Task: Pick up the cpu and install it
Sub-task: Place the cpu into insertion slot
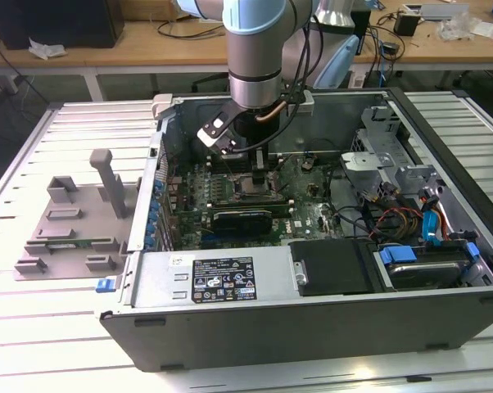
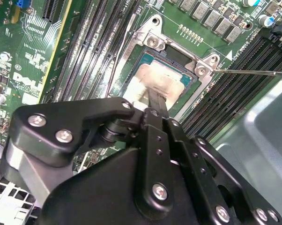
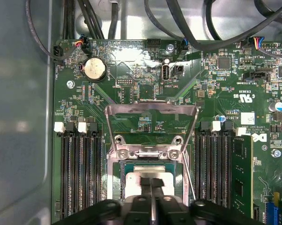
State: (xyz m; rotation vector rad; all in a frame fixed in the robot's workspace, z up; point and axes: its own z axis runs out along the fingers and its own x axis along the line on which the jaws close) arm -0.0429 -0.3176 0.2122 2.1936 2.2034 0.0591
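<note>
The cpu [image 2: 156, 78] [image 3: 171, 180], a small square chip with a pale silver top, lies flat inside the socket frame [image 2: 152, 42] on the green motherboard. The socket's metal load plate [image 3: 150, 123] stands folded open behind it. My gripper [image 3: 152, 182] [image 2: 156, 101] hangs straight over the chip inside the computer case [image 1: 312, 315]. Its two black fingers are pressed together, with their tips at the chip's top near its middle. I cannot tell whether the tips touch the metal. In the exterior view the gripper [image 1: 259, 168] reaches down over the board's centre.
Memory slots [image 3: 80, 173] flank the socket on both sides, and a thin wire lever [image 2: 253, 71] sticks out beside it. Cables and drive bays [image 1: 410, 213] fill the case at the exterior view's right. A grey plastic tray with posts [image 1: 66, 221] sits outside the case at the left.
</note>
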